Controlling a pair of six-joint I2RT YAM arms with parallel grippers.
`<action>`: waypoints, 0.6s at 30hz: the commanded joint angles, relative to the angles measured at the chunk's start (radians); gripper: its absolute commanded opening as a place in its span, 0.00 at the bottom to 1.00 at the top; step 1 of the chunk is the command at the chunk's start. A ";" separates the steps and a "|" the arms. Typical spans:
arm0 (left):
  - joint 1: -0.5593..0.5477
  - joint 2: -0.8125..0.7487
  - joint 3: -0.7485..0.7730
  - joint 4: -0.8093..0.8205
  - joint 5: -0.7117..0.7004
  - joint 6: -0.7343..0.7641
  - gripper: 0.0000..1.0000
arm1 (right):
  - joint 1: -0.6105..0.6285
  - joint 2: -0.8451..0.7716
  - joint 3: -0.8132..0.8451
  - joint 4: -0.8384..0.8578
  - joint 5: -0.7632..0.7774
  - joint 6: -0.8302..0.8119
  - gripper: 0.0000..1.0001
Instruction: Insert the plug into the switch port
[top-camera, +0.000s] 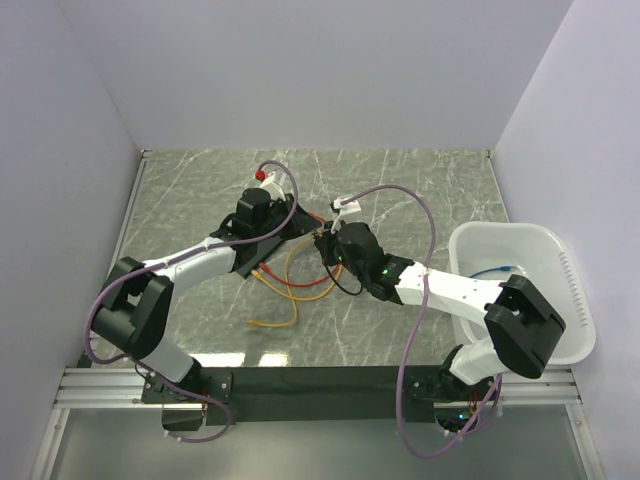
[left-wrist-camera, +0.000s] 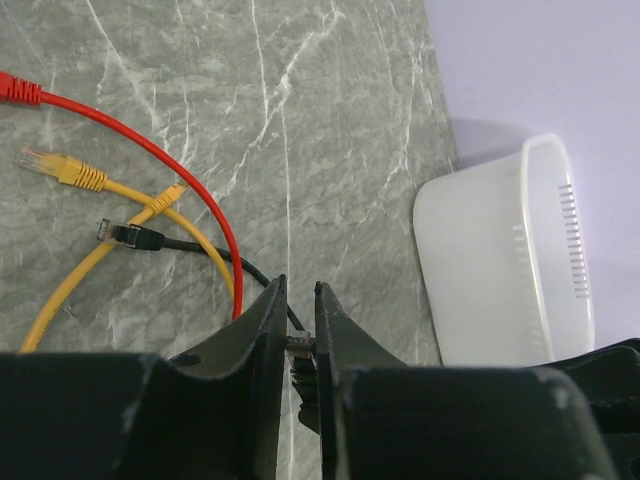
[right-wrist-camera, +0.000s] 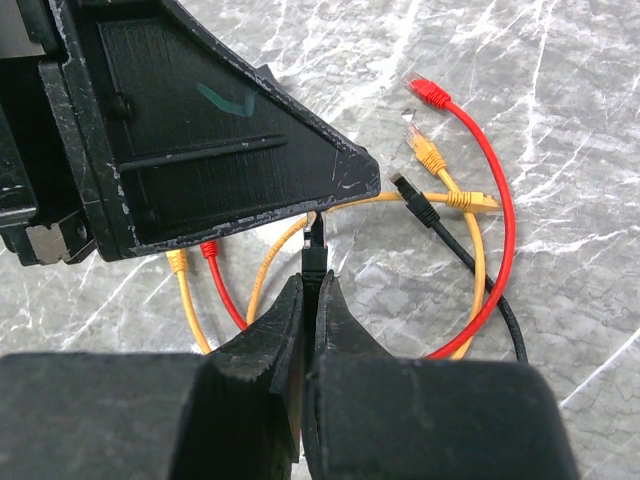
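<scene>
– While the right pincer (right-wrist-camera: 311, 285) is clamped on the black plug (right-wrist-camera: 313, 245), where does the plug's tip sit?
– At the left pincer's fingers, close to their tips. It is not inside a port. A yellow cable (right-wrist-camera: 180, 265) and a red cable (right-wrist-camera: 212, 255) run beneath the left pincer farther left.
– And the left pincer (left-wrist-camera: 300, 290)?
– Fingers nearly together, a thin slit between them with something small and grey in it. Gripped or not, I cannot tell.
– Room to move?
– Loose cable ends (right-wrist-camera: 428, 152) lie on the worktop (top-camera: 400, 180) right of the plug. Farther back, the marble runs open to the back wall. The white bin (top-camera: 520, 290) stands at the right edge, well apart.
</scene>
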 joint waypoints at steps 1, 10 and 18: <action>-0.002 -0.033 -0.004 0.048 -0.001 -0.003 0.04 | 0.007 0.001 0.031 0.013 0.032 -0.008 0.00; -0.004 -0.019 -0.016 0.092 0.026 -0.005 0.00 | 0.007 -0.004 0.036 0.006 0.044 -0.004 0.10; 0.022 -0.020 -0.043 0.167 0.059 0.034 0.01 | -0.004 -0.093 -0.032 0.078 -0.045 0.003 0.58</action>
